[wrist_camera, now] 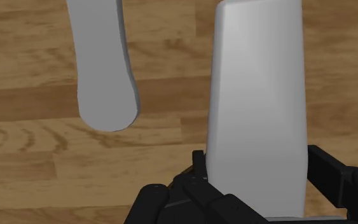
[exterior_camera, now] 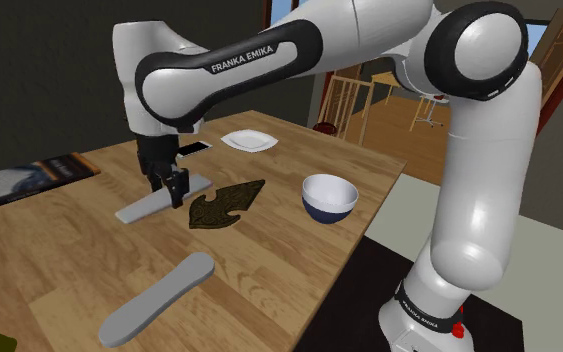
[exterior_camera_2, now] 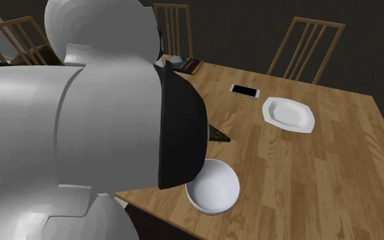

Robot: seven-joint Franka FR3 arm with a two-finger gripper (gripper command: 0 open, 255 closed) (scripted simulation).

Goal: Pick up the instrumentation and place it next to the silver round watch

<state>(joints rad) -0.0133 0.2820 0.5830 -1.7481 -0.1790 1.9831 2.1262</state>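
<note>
– Checking your end effector (wrist_camera: 257, 162) first: what has it got?

– Your two black fingers (wrist_camera: 327, 170) are clenched on the long sides of the instrumentation (wrist_camera: 257, 95). It is drawn as a plain grey flat slab and runs straight out ahead of the end effector. In the shoulder view it sits under the end effector over the wooden bench (exterior_camera: 269, 270). You cannot tell whether it is clear of the wood.

– And close around it?

– The rounded end of a second grey strip (wrist_camera: 104, 63) lies near the slab, apart from it, on the shoulder camera's side of the end effector. On the shoulder view's right of the end effector, a dark flat piece with a scalloped outline (exterior_camera: 227, 203) lies close to the slab's end.

– Farther out?

– Past the dark piece stands a bowl (exterior_camera: 329, 195), white inside and dark blue outside, toward the bench edge on the stand's side. Beyond the end effector, away from the shoulder camera, a phone (exterior_camera_2: 245, 91) lies flat with a white plate (exterior_camera_2: 289, 113) near it. Well off to the shoulder view's left of the end effector lies a book (exterior_camera: 39, 175). Farthest out, wooden chairs (exterior_camera_2: 306, 44) stand along the bench's far side.
</note>
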